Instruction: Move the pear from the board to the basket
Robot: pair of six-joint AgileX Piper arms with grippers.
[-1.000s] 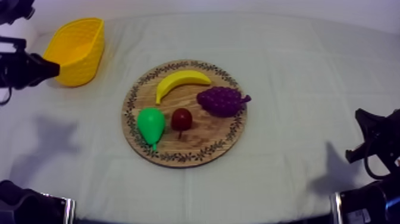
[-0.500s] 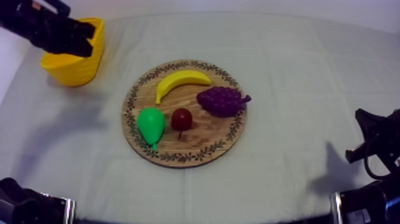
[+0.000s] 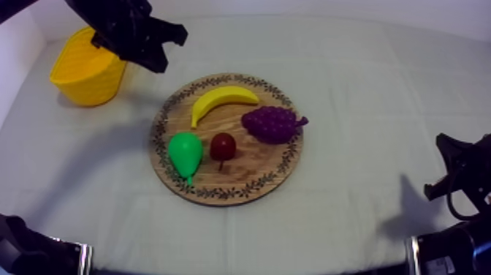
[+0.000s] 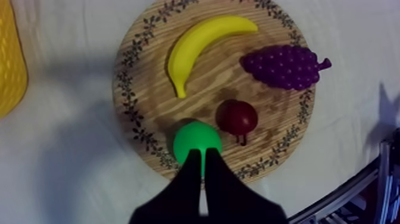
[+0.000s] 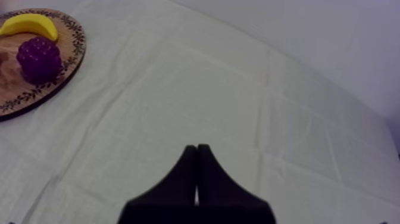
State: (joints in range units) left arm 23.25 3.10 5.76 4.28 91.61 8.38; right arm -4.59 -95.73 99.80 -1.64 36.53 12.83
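Pear (image 3: 185, 152) unmoved on board (image 3: 256, 164), left end effector (image 4: 202, 156) pinched narrow, swung from basket (image 3: 84, 77) boardward.

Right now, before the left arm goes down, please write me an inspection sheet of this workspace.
Surface: cloth, flat, lightly creased.
Job's things: pear lying on the board, near its rim; basket upright on the cloth, apart from the board.
Clutter: banana, grapes and small red fruit on the board; the red fruit sits beside the pear.
Claws: left claw shut, empty, raised between basket and board; right claw shut, empty, over bare cloth.
Cables: nothing seen.
Surroundings: pale wall beyond the table.
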